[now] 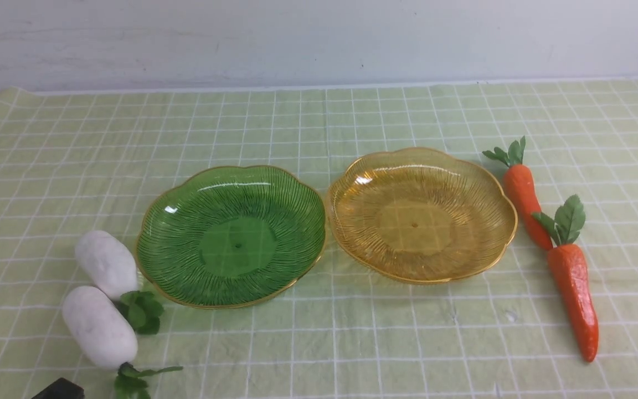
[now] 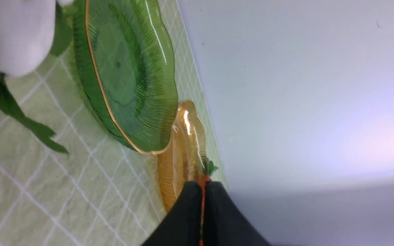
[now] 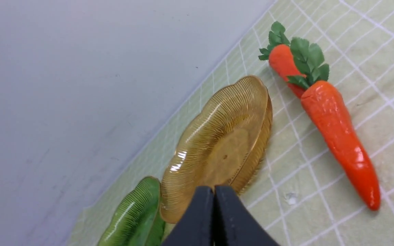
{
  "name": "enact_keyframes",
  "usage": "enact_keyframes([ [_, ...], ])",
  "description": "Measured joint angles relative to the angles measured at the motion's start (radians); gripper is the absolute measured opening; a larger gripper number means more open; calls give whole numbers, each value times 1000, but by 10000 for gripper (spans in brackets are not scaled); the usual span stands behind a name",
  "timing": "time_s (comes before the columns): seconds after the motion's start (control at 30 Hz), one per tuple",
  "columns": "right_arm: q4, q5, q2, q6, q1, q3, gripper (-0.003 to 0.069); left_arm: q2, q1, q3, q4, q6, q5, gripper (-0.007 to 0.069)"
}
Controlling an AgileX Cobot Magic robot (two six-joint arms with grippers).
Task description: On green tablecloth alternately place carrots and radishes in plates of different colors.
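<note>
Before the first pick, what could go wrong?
Leaves of the near carrot overlap the far carrot; lifting one may drag the other.
The green plate and yellow plate sit rim to rim; a bump could shift both.
The far radish and near radish lie close together; grabbing one may nudge the other.

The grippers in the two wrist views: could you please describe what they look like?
The left gripper and the right gripper each show two plain matte black fingers, broad at the base and tapering to narrow tips. No cables, markings or labels are visible.
</note>
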Motion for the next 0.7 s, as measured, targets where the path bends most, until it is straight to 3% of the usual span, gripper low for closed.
enact_keyframes([
  [0.23,25,-11,0,-140,0,-48,-14,12,0,-178,-113,338,66,-8],
  [0.4,-49,28,138,-321,0,-237,-14,206,0,-287,-4,462,269,-8],
  [0.53,-188,250,415,-348,0,-388,-14,437,0,-353,142,534,493,-8],
  [0.7,-317,495,753,-322,0,-519,-11,658,0,-431,213,642,656,-8],
])
